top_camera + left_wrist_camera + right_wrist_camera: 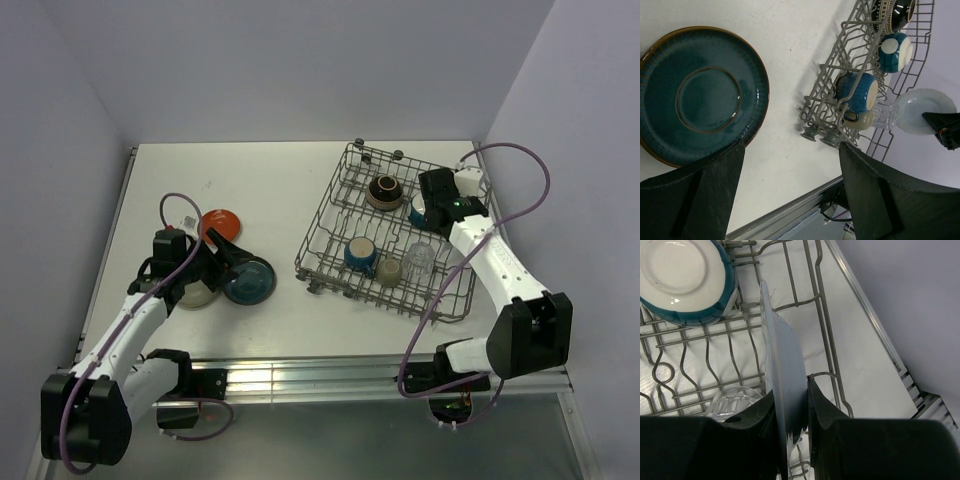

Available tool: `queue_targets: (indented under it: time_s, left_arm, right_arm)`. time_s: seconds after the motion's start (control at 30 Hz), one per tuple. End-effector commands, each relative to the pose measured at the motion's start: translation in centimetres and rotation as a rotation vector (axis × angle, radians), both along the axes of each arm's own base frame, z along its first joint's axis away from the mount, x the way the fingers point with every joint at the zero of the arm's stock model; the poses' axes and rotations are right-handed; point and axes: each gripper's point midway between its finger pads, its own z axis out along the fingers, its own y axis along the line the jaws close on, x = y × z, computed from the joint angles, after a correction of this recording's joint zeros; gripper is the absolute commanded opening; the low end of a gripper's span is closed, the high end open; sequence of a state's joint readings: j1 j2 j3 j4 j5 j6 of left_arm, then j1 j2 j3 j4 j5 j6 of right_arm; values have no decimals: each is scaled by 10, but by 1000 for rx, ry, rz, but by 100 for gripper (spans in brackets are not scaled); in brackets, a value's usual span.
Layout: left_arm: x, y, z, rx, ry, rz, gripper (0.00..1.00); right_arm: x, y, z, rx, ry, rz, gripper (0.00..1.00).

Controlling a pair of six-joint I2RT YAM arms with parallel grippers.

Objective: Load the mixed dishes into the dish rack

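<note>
The grey wire dish rack [330, 225] stands right of centre. In it are a brown bowl [385, 190], a teal-and-cream bowl [360, 253], a second one [680, 280] and a clear glass cup [421, 258]. My right gripper [792, 387] is shut on a pale blue plate [782, 355], held on edge over the rack's right side. My left gripper [790, 160] is open and empty, above the table beside the dark teal plate [700, 95]. A red-orange plate [220, 222] and a grey-beige plate [197, 293] lie next to it.
A small beige cup [389, 271] lies in the rack near the glass. The rack's feet [812, 134] stand just right of my left gripper. A metal rail [330, 370] runs along the table's near edge. Walls close in the back and right.
</note>
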State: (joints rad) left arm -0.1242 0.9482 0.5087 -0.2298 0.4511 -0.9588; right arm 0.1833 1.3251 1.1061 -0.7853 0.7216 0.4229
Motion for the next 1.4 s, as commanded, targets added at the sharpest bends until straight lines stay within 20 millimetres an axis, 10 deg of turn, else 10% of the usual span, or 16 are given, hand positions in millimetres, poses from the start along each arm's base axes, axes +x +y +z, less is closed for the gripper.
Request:
queue_targets:
  time_s: [0.0,1.2,1.37]
  left_arm:
    - [4,-4,2,12,-59,-48,81]
    - [-13,-13,-9,-14,3,-144,82]
    - [-13,-12,-8,-9,-2,-139,82]
  right_arm:
    - [18,-6,13,-35,-55,-18,0]
    - [10,-15,-65,53,115,-11,0]
    - [7,-15,-73,62,136,-25,18]
